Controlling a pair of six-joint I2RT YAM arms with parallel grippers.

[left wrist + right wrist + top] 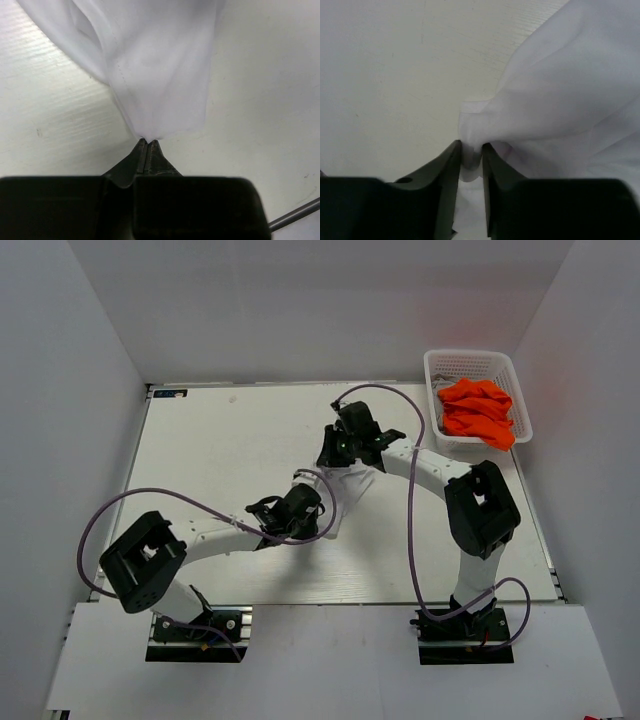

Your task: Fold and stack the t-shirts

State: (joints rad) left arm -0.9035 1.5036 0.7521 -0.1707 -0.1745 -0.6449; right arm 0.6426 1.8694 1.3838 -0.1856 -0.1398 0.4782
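Left gripper (148,142) and right gripper (471,150), clenched on the thin white fabric t-shirt (155,60) left of the white plastic basket (440,365), should part evenly.

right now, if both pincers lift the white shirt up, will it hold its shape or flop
Probably floppy: the white shirt fans out in soft folds from the left pincer. Likely light, since the cloth looks thin and bunches into the narrow gap of the right pincer. It would likely sag between the two grips.
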